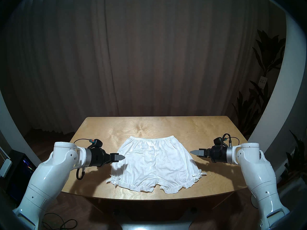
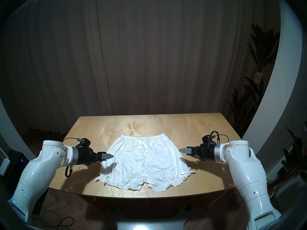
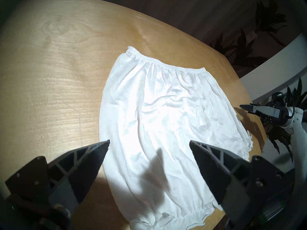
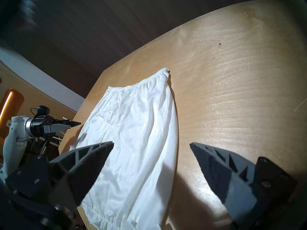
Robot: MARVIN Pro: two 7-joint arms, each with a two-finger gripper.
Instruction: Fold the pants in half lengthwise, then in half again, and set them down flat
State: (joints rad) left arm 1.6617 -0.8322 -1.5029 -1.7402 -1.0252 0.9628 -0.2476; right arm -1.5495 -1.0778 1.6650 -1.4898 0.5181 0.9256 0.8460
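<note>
The white pants (image 1: 154, 163) (image 2: 144, 161) lie spread flat on the wooden table (image 1: 207, 130), elastic waistband at the far side, ruffled leg hems with ribbon ties towards me. My left gripper (image 1: 122, 157) (image 2: 110, 156) hovers above the pants' left edge, open and empty. My right gripper (image 1: 193, 152) (image 2: 182, 150) hangs above the right edge, open and empty too. In the left wrist view the pants (image 3: 166, 125) spread between and beyond the wide-apart fingers (image 3: 93, 160). The right wrist view shows the pants (image 4: 132, 133) under the left finger, bare wood under the other.
The table's front edge (image 1: 149, 198) runs just below the leg hems. Bare wood lies behind the waistband and at both sides. A dark curtain hangs behind the table, and potted plants (image 1: 259, 75) stand at the right.
</note>
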